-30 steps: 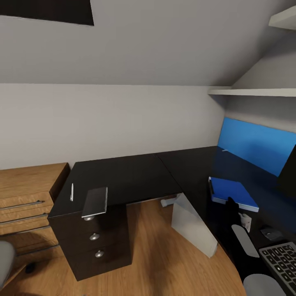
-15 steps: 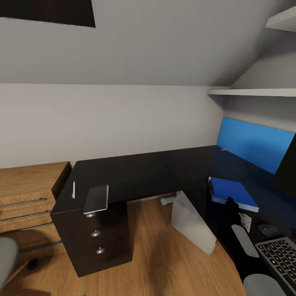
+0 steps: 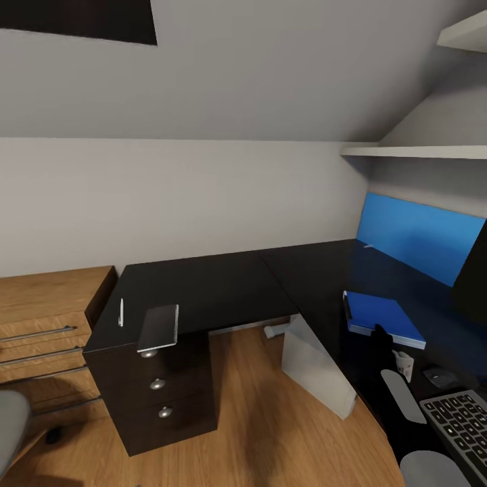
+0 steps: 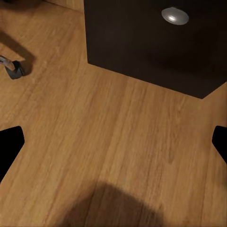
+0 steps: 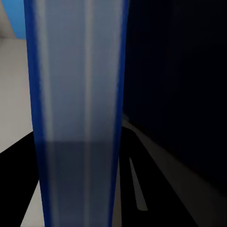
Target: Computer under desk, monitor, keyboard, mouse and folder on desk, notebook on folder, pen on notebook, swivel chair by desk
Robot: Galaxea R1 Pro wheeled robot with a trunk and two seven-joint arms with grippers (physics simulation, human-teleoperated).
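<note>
The black L-shaped desk [image 3: 223,287] fills the middle of the head view. Near its left end the grey notebook [image 3: 159,327] hangs over the front edge, and the white pen [image 3: 121,312] lies beside it. On the right wing lies the blue folder [image 3: 382,314], with my right gripper [image 3: 380,336] shut on its near edge [image 5: 78,94]. The mouse [image 3: 438,374] and keyboard [image 3: 463,419] sit nearer, and the monitor [image 3: 473,277] is cut off at the right. The pale computer [image 3: 314,368] stands under the desk. My left gripper [image 4: 113,142] hangs open over the floor. The grey swivel chair [image 3: 10,423] shows at the lower left.
A light wooden drawer cabinet [image 3: 47,318] stands left of the desk's drawer block [image 3: 157,385], a silver knob [image 4: 175,15] of which shows at the top of the left wrist view. A chair caster [image 4: 14,68] rests on the wood floor. White shelves [image 3: 419,152] and a blue wall panel [image 3: 419,237] are at the right.
The head view shifted slightly during the first half second; the mouse and keyboard slid up-left in the picture while the right arm and folder kept their place. Nothing has moved since.
</note>
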